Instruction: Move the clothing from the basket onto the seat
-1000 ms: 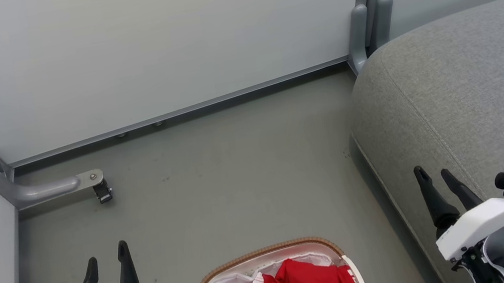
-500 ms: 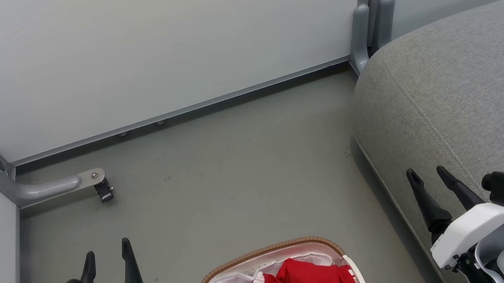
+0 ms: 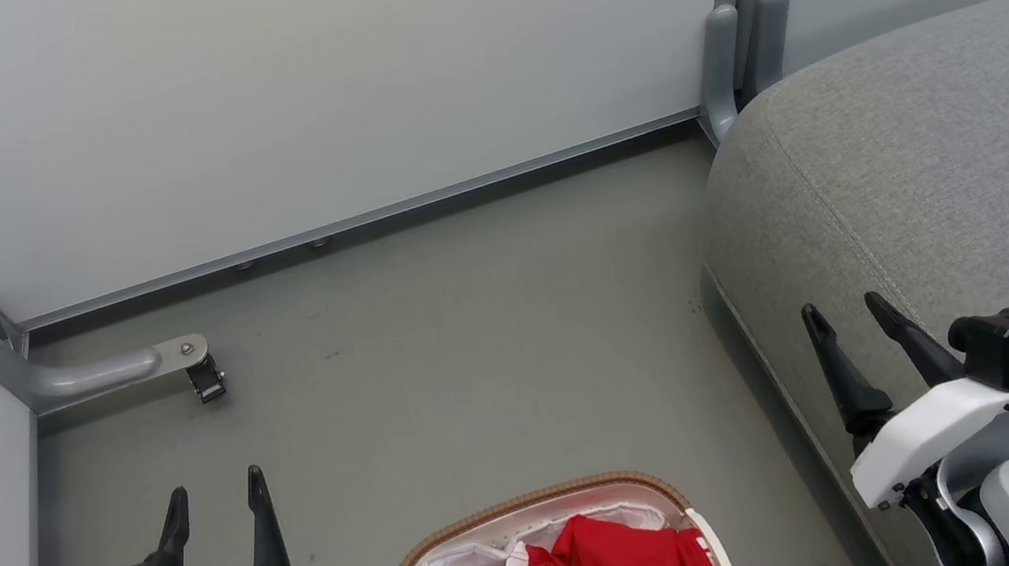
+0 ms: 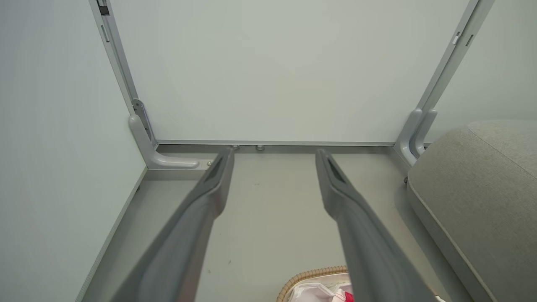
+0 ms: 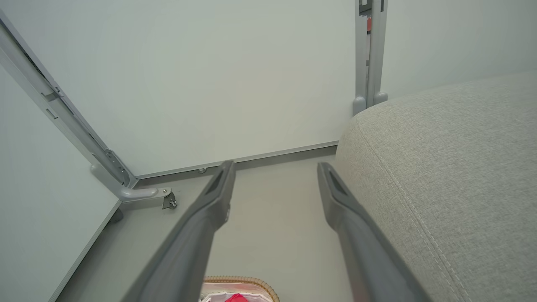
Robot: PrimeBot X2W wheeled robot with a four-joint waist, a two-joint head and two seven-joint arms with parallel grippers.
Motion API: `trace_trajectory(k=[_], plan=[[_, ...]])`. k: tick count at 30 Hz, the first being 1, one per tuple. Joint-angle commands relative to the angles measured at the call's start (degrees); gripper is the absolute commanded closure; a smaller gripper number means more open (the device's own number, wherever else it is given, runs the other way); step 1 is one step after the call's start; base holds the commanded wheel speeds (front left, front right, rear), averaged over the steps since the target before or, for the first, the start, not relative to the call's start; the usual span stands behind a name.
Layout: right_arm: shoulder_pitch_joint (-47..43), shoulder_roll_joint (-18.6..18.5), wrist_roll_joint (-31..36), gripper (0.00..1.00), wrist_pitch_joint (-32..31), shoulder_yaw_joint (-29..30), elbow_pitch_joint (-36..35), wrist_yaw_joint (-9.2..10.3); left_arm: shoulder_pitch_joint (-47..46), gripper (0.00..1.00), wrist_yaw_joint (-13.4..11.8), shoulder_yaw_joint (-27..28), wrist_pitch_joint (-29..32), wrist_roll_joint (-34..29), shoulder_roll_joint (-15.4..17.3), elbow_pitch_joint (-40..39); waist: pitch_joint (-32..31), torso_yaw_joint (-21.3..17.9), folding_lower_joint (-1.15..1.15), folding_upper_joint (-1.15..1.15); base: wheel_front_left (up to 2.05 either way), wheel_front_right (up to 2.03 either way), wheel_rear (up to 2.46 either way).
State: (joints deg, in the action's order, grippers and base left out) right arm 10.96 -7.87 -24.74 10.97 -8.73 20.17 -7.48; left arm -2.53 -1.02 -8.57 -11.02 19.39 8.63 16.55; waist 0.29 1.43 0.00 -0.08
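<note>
Sitting on the smooth grey floor (image 3: 474,348), near the robot and in the middle, is a small oval white plastic basket (image 3: 519,503) with a brown woven rim and a white cloth liner. Its near half is cut off by the bottom edge of the head view. The bright red soft clothing (image 3: 620,563) with white bands lies bunched up inside the basket, on top of the liner.

The big grey woven-cloth seat (image 3: 953,171), with round edges and a stitched seam, is on the right. A strip of floor lies between it and the basket.

The left gripper (image 3: 215,483), with a green cover behind it, hangs over the floor to the left of the basket and does not touch it. Its two long dark jaws point at the far wall. They stand apart with nothing between them. In the left wrist view bare floor shows in the gap, and the basket rim peeks in at the bottom by the right jaw.

The right gripper (image 3: 840,306), with a white cover behind it, is to the right of the basket, at the left edge of the seat. Its jaws are apart too and hold nothing. I cannot tell if they touch the seat. In the right wrist view the seat is just beside the right jaw, and a bit of red clothing shows low down between the jaws.

Pale wall panels (image 3: 330,78) in grey metal frames stand at the far side and on the left. A grey metal foot (image 3: 113,370) rests on the floor at the far left.
</note>
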Motion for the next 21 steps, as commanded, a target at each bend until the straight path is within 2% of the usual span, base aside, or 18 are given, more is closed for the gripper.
trace_trajectory(k=[1, 11, 21], plan=[[0.7, 0.4, 1.2, 0.00, 0.6, 0.9, -0.1, -0.01, -1.2, 0.00, 0.2, 0.6, -0.5, -1.3, -0.1, -0.2, -0.1, 0.1, 0.00, 0.06, 0.00, 0.00, 0.00], [-1.0, 2.0, 6.3, 0.00, 1.8, 1.3, 1.2, -0.01, 0.7, 0.00, 0.5, 2.3, -1.7, -5.7, -2.2, 1.1, -0.6, 0.4, 0.00, 0.06, 0.00, 0.00, 0.00], [-1.4, 1.9, 10.5, 0.00, 2.9, 0.3, 2.1, -0.01, 2.0, 0.00, 1.4, 3.3, -2.7, -10.7, -3.6, 1.5, -0.9, 0.4, 0.00, 0.07, 0.00, 0.00, 0.00]])
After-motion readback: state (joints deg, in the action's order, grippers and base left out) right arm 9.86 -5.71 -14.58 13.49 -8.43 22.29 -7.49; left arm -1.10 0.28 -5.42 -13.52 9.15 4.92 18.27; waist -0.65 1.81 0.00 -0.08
